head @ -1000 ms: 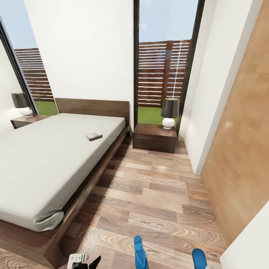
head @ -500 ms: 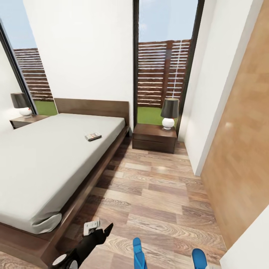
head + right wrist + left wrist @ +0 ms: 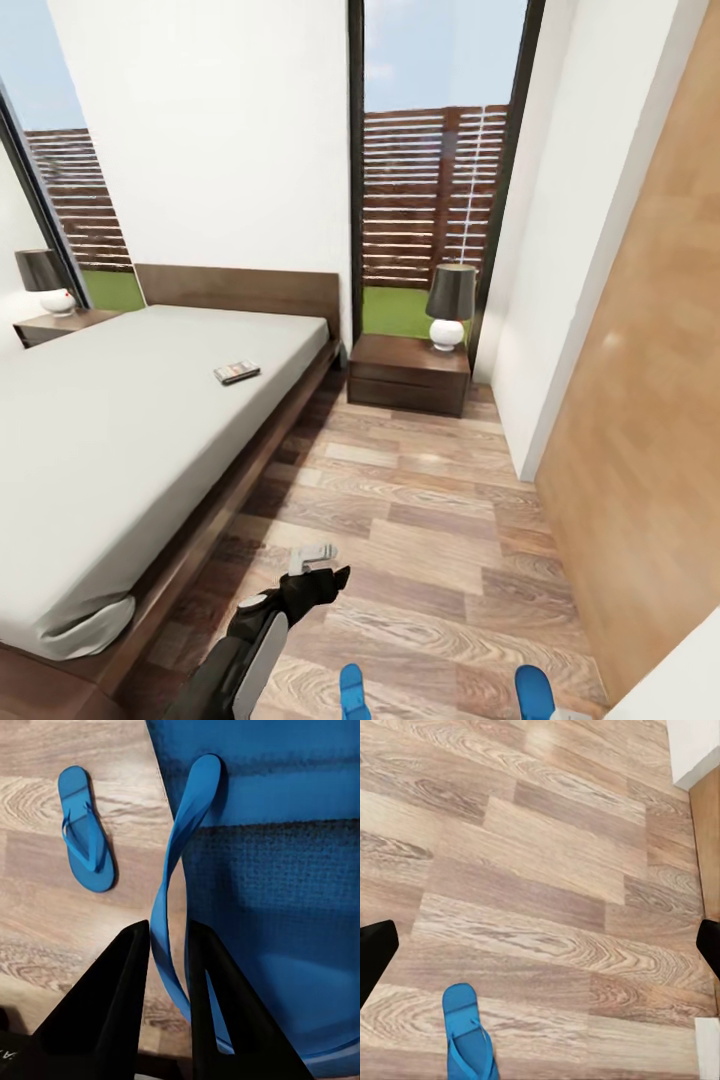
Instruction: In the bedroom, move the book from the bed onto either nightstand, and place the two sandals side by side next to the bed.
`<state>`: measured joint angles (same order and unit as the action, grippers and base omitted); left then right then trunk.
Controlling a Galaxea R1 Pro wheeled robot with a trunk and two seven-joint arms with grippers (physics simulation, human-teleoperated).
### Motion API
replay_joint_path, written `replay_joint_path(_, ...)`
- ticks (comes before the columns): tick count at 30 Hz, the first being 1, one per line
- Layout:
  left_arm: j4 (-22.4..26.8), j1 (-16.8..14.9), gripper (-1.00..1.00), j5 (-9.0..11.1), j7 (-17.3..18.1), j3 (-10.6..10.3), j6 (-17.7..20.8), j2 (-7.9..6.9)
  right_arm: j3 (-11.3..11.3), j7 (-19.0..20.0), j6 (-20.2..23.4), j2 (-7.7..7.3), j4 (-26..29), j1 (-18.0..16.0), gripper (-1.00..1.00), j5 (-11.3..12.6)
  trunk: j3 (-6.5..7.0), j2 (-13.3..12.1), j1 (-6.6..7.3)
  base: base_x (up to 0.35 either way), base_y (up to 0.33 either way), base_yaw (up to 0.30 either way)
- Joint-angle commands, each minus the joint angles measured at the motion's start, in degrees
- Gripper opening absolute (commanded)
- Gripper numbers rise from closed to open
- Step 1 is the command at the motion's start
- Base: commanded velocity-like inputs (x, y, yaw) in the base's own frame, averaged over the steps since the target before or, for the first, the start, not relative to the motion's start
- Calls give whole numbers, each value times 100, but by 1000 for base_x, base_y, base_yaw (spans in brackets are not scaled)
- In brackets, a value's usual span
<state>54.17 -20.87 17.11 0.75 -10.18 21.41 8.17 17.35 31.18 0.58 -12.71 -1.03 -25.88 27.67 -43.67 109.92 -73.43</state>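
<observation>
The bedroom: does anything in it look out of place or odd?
Yes. A book lies alone on the otherwise bare bed. Two blue sandals are apart: one lies loose on the wood floor, while the other's strap is pinched by the right tool.

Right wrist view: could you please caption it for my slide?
Right end effector closed on a blue sandal's strap; second sandal flat on wood floor.
</observation>
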Motion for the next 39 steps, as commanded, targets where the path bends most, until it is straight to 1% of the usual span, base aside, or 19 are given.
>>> replay_joint_path(1,-103,-60,100,25,0,2,35,-1,40,46,12,0,-8,-6,-100,71,-6,3,-2,195,-70,0)
replay_joint_path(6,-250,-144,100,42,-4,12,75,-38,40,55,12,-3,-6,-5,-100,72,-6,3,-2,91,-22,0)
replay_joint_path(8,-264,-150,100,49,-4,15,79,-118,39,65,13,-3,-4,-5,-100,72,-6,3,-2,17,-4,0)
replay_joint_path(10,-268,-153,100,60,-5,16,86,-255,39,70,13,-3,-3,-5,-100,72,-6,3,-2,6,-1,0)
replay_joint_path(11,-267,-154,100,61,-5,16,95,-292,38,71,14,-3,-3,-5,-100,72,-6,3,-2,3,-1,0)
replay_joint_path(17,-267,-154,100,57,-5,13,299,-391,34,82,20,-3,-7,-5,-100,72,-6,3,-2,1,0,0)
replay_joint_path(19,-267,-154,100,53,-5,11,393,-400,37,86,20,-3,-6,-5,-100,72,-6,3,-2,0,0,0)
replay_joint_path(23,-254,-154,100,55,-5,13,767,-403,34,94,21,-3,-3,-5,-100,79,-6,3,-2,0,0,0)
replay_joint_path(26,-236,-154,100,53,-5,22,1114,-404,34,96,21,-3,-3,-5,-100,80,-6,3,-2,0,0,0)
replay_joint_path(27,-201,-154,100,51,-5,16,1282,-404,33,98,21,-3,-3,-5,-100,80,-6,3,-2,0,0,0)
replay_joint_path(31,-172,-154,100,36,-5,-2,1350,-398,34,99,21,-3,-3,-5,-100,80,-6,3,-2,0,0,0)
replay_joint_path(39,-161,-154,100,30,-5,-8,1376,-395,3,92,80,-7,41,-10,-100,79,-149,323,-177,0,0,0)
